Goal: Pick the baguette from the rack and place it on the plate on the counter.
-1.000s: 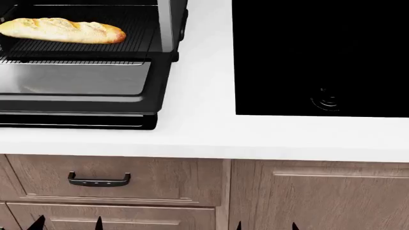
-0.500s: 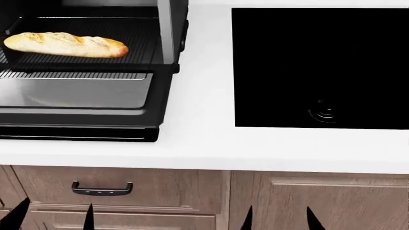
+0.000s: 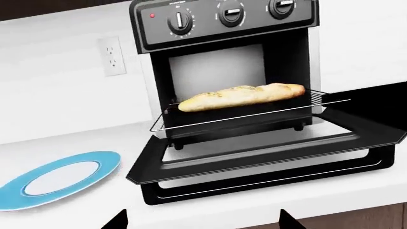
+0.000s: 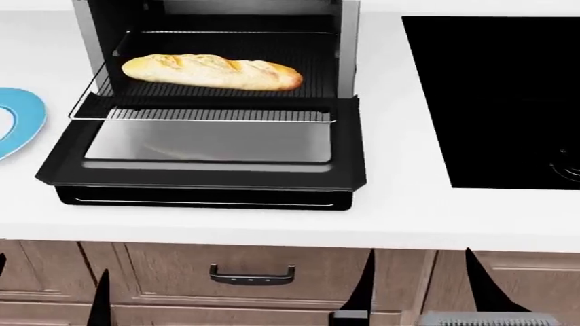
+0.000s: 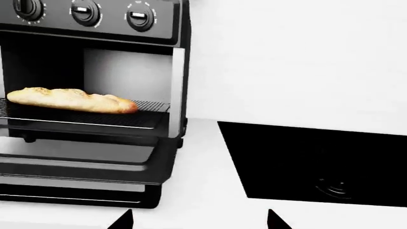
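Observation:
The golden-brown baguette [image 4: 213, 72] lies across the dark wire rack [image 4: 208, 113], which is pulled partly out of the open oven. It also shows in the left wrist view [image 3: 241, 95] and the right wrist view [image 5: 70, 99]. The blue-rimmed plate [image 4: 27, 119] sits on the white counter [image 4: 408, 210] left of the oven, and its rim shows in the left wrist view [image 3: 105, 162]. My left gripper [image 4: 50, 299] and right gripper [image 4: 419, 285] are both open and empty. They are low, in front of the cabinets and short of the counter's front edge.
A black toaster oven has its door [image 4: 208, 170] folded flat toward me on the counter. A glossy black cooktop [image 4: 507, 102] lies to the right. A drawer handle [image 4: 252, 275] is below the counter. A wall outlet [image 3: 113, 56] is behind the plate.
The head view has swung left: the oven and baguette now sit near the middle, and the plate has come into view. The gripper fingertips show higher in the view.

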Controlling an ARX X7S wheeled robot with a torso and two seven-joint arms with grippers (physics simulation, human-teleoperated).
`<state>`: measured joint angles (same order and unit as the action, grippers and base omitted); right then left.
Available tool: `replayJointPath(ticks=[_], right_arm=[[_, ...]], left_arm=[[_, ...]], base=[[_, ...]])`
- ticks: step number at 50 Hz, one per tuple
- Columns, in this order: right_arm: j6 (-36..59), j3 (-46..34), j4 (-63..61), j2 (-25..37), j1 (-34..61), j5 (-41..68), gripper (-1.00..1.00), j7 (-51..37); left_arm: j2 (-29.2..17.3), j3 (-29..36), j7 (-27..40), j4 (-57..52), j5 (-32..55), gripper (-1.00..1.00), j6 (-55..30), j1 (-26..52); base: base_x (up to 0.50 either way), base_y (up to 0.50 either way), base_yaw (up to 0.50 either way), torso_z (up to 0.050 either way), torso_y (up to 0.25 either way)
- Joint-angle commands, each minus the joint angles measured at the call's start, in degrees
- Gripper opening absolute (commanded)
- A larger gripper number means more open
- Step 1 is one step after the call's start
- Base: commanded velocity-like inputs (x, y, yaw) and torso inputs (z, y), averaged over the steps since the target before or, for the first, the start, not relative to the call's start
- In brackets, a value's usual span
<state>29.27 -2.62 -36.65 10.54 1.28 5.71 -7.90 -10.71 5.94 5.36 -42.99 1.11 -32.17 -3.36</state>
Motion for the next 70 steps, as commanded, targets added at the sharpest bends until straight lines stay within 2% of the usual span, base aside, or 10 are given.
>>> replayJointPath(ticks=[1, 29, 35, 40, 42, 45, 51, 55, 59, 70], right_arm=[[2.34, -0.22, -3.35, 0.33, 0.26, 0.97, 1.0, -0.56], [4.67, -1.46, -5.73, 1.35, 0.96, 1.79, 1.0, -1.63], [11.46, -1.42, -8.84, 2.21, 5.32, 2.24, 1.0, -2.19], [23.67, -1.49, -15.64, 3.7, 14.42, 2.95, 1.0, -2.49], [27.69, -1.37, -17.9, 4.23, 17.9, 3.23, 1.0, -2.57], [35.63, -0.79, -21.92, 4.19, 23.43, 4.43, 1.0, -2.78], [44.06, 2.73, -23.32, 11.86, 36.87, 28.28, 1.0, -18.76], [47.95, 6.69, -23.24, 16.09, 44.53, 45.58, 1.0, -29.87], [47.89, 8.79, -23.13, 18.78, 47.76, 53.77, 1.0, -35.37], [49.19, 11.22, -22.61, 21.43, 54.1, 67.75, 1.0, -44.48]], left_arm=[[-0.84, -0.86, 0.58, -3.54, 0.44, 1.0, -2.41, -0.77], [-2.33, -2.74, 1.32, -5.17, 1.82, 1.0, -4.32, -0.76], [-3.7, -3.95, -0.01, -8.46, 3.63, 1.0, -12.17, 4.06], [-6.04, -6.92, -2.08, -16.61, 7.09, 1.0, -28.43, 13.91], [-10.73, -7.94, 3.26, -17.0, 15.19, 1.0, -31.35, 17.96], [-23.04, -9.53, 24.27, -16.98, 40.97, 1.0, -31.86, 24.25], [-28.34, -14.02, 39.58, -15.29, 72.16, 1.0, -41.71, 41.79], [-33.71, -9.4, 54.62, -9.63, 93.74, 1.0, -43.15, 58.54], [-36.45, -3.49, 60.93, -5.89, 102.25, 1.0, -43.03, 68.63], [-38.6, 3.49, 66.79, -2.88, 109.94, 1.0, -42.38, 79.87]], base=[[0.0, 0.5, 0.0, 0.041, 0.133], [0.0, 0.5, 0.0, 0.041, 0.134], [0.0, 0.26, 0.0, 0.041, 0.134], [0.0, 0.0, 0.0, 0.041, 0.134], [0.0, 0.0, 0.0, 0.041, 0.134], [0.0, 0.0, 0.0, 0.041, 0.134], [0.0, 0.0, 0.0, 0.041, 0.133], [0.0, 0.0, 0.0, 0.041, 0.133], [0.22, 0.0, 0.0, 0.041, 0.133], [0.48, 0.0, 0.0, 0.041, 0.133]])
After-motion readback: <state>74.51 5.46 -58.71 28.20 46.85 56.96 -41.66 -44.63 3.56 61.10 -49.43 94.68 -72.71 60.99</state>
